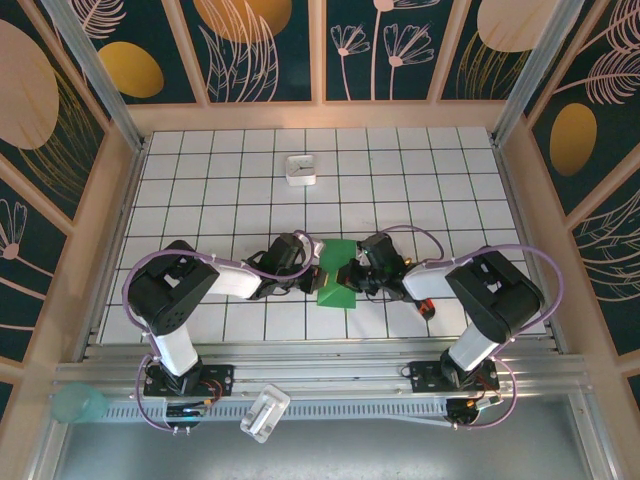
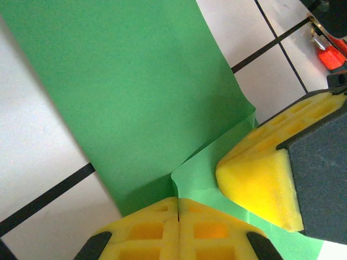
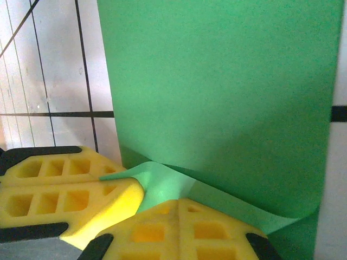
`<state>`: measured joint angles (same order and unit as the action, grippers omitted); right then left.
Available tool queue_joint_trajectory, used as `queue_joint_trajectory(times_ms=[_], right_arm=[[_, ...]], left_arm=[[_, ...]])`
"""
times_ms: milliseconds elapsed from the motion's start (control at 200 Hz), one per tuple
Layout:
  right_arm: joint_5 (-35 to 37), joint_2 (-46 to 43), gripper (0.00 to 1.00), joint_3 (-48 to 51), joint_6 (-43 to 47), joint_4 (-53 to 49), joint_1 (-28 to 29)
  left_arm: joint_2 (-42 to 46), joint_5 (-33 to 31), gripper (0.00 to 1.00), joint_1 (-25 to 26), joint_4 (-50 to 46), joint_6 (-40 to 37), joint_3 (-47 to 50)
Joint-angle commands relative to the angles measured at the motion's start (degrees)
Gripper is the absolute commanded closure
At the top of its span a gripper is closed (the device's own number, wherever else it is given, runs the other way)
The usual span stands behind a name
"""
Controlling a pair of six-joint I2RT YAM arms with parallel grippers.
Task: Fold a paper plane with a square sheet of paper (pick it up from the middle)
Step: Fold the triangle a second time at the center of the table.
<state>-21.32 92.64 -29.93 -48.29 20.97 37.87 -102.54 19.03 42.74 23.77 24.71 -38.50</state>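
The square sheet of paper (image 1: 338, 277) is bright green and lies on the tiled table between both arms. It is folded into a roughly rectangular shape, not a paper plane. My left gripper (image 1: 319, 270) is at its left edge and my right gripper (image 1: 350, 276) at its right side, tips nearly touching. In the left wrist view the left gripper (image 2: 179, 201) is shut, with a raised ridge of the paper (image 2: 135, 86) running into the seam between its yellow pads. The right gripper (image 3: 179, 203) is shut with nothing in it, its tips pressing on the folded paper (image 3: 227, 97).
A small white square box (image 1: 301, 170) sits on the far tiles. A red-and-black screwdriver (image 1: 428, 306) lies just right of the right gripper, its red part (image 2: 329, 55) at the left wrist view's top right. A white object (image 1: 264, 412) and a teal cup (image 1: 78, 403) rest below the rail.
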Motion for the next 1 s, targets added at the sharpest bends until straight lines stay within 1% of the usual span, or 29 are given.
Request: queue_joint_trajectory(times_ms=[0, 245, 410, 545, 731, 896, 991], right_arm=[[1.71, -0.8, 1.0, 0.99, 2.88, -5.12, -1.89], [2.01, -5.07, 1.0, -1.38, 6.67, -10.71, -5.15], [0.24, -6.2, 1.0, -3.02, 6.3, -9.78, -3.34], [-0.28, -4.57, 1.0, -4.29, 5.94, -8.67, -1.64], [-0.66, -0.97, 1.0, -5.82, 6.66, -7.36, -1.22], [0.18, 2.35, 1.0, -7.17, 8.63, -8.64, -2.32], [0.4, 2.67, 1.0, -6.35, 9.55, -8.8, -3.35]], left_arm=[[-6.41, -9.97, 1.0, -0.62, -8.49, -1.77, 1.35], [-6.26, -10.04, 1.0, -0.55, -8.56, -1.85, 1.33], [-6.17, -10.01, 1.0, -0.62, -8.76, -1.81, 1.32], [-6.3, -9.87, 1.0, -0.57, -8.7, -1.86, 1.15], [-6.27, -9.79, 1.0, -0.55, -8.73, -1.85, 1.15], [-6.29, -9.71, 1.0, -0.58, -8.74, -1.86, 1.06], [-6.08, -9.84, 1.0, -0.62, -8.87, -1.95, 1.15]])
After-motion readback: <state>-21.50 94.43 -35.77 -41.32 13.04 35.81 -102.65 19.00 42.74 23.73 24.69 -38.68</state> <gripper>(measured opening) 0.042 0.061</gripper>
